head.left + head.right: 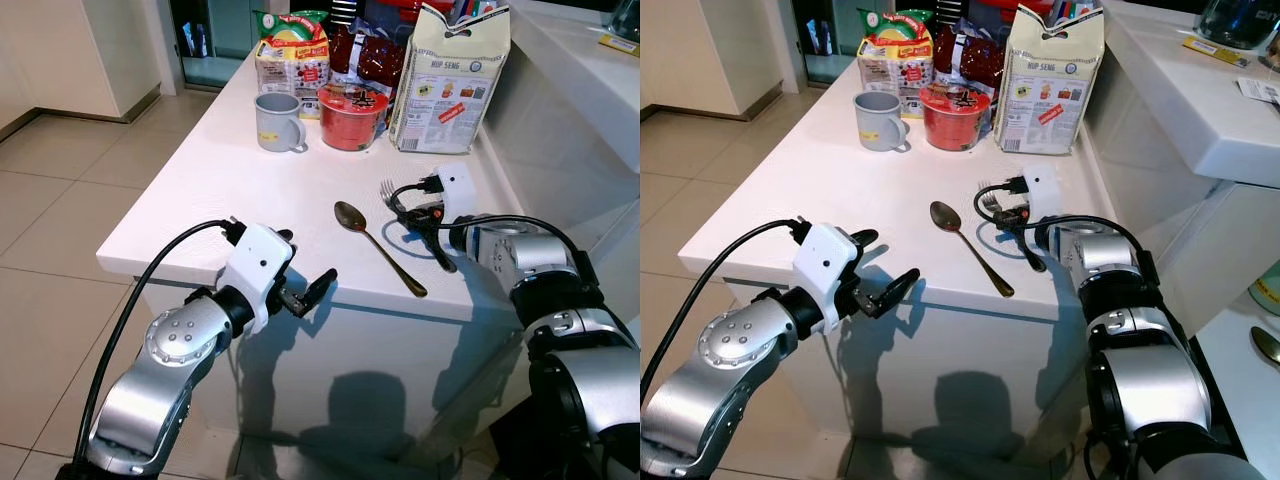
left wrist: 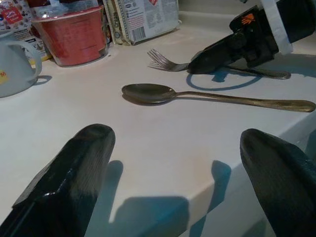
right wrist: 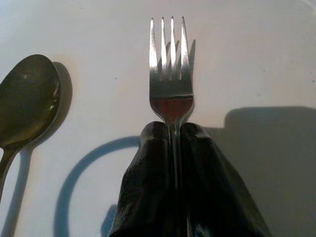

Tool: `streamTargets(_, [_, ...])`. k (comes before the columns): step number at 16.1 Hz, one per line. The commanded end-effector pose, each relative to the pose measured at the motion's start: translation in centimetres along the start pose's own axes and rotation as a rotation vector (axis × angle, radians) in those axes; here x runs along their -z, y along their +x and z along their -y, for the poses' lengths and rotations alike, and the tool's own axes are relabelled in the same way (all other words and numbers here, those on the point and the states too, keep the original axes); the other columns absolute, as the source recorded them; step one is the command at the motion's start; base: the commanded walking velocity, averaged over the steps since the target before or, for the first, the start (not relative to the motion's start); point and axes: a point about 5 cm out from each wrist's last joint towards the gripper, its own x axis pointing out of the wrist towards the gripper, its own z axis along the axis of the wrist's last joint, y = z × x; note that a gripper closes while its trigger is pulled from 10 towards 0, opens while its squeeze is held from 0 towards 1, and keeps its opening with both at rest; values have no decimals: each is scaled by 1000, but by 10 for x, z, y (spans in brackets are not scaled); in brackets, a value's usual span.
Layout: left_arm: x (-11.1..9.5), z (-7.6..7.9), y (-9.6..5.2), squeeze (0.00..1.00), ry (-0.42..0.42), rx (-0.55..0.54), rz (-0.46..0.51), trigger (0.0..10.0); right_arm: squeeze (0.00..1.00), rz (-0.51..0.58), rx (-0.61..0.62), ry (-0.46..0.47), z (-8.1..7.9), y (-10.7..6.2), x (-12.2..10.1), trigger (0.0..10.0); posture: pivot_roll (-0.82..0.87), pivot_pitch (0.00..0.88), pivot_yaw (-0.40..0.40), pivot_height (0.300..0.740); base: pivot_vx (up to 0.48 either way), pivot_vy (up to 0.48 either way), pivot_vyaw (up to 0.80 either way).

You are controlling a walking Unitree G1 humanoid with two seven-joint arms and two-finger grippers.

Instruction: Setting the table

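A silver fork [image 3: 171, 74] lies on the white table [image 1: 220, 190] with its tines pointing toward the back. My right gripper [image 3: 173, 129] is shut on its neck, low over the tabletop near the right edge [image 1: 404, 208]. Just left of it lies a dark metal spoon [image 1: 375, 245], set diagonally with its bowl toward the back and nothing touching it. At the table's front edge my left gripper [image 1: 302, 262] is held open with nothing between its fingers [image 2: 74, 173]; in the left wrist view it faces the spoon [image 2: 148, 93].
At the back of the table stand a grey mug [image 1: 278, 122], a red noodle cup [image 1: 351, 116], a tall paper bag [image 1: 448, 80] and snack packets [image 1: 292, 50]. A white counter [image 1: 1180, 90] rises on the right. Tiled floor [image 1: 60, 200] lies to the left.
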Motion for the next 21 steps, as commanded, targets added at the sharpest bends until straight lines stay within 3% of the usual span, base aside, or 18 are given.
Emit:
streamTargets(1, [-6, -2, 3, 0, 17, 0, 25, 10000, 0, 6, -46, 75, -5, 2, 2, 0, 18, 0, -50, 740, 0, 0, 0])
streamTargets(4, [-10, -10, 3, 0, 14, -80, 44, 10000, 0, 121, -107, 86, -11, -12, -26, 0, 27, 0, -53, 740, 0, 0, 0])
streamTargets(6, [-7, -17, 0, 0, 6, -189, 44, 10000, 0, 266, -187, 155, -28, -40, -45, 0, 30, 0, -56, 740, 0, 0, 0])
streamTargets(9, [-11, -21, 0, 0, -27, -287, 84, 10000, 0, 374, -232, 203, -50, -65, -42, 0, 19, 0, -49, 740, 0, 0, 0])
streamTargets(11, [-13, -32, 2, 0, -41, -380, 108, 10000, 0, 450, -260, 311, -74, -78, -22, 0, -26, 0, -14, 740, 0, 0, 0])
streamTargets(14, [-17, -34, 8, 0, -39, -387, 126, 10000, 0, 531, -307, 433, -80, -96, -16, 0, -46, 0, 16, 740, 0, 0, 0])
streamTargets(17, [-22, -38, 15, 0, -52, -396, 137, 10000, 0, 560, -286, 411, -85, -107, -12, 0, -2, 0, -12, 740, 0, 0, 0])
streamTargets(18, [-22, -36, 14, 0, -49, -407, 131, 10000, 0, 554, -258, 387, -87, -110, -8, 8784, 16, 0, -24, 740, 0, 0, 0])
streamTargets(19, [-24, -34, 13, 0, -60, -409, 134, 10000, 0, 518, -229, 324, -91, -110, -5, 10000, 28, 0, -33, 740, 0, 0, 0])
streamTargets(21, [-15, -34, 15, 0, -65, -424, 100, 10000, 0, 472, -141, 233, -93, -101, -1, 10000, 15, 0, -30, 740, 0, 0, 0])
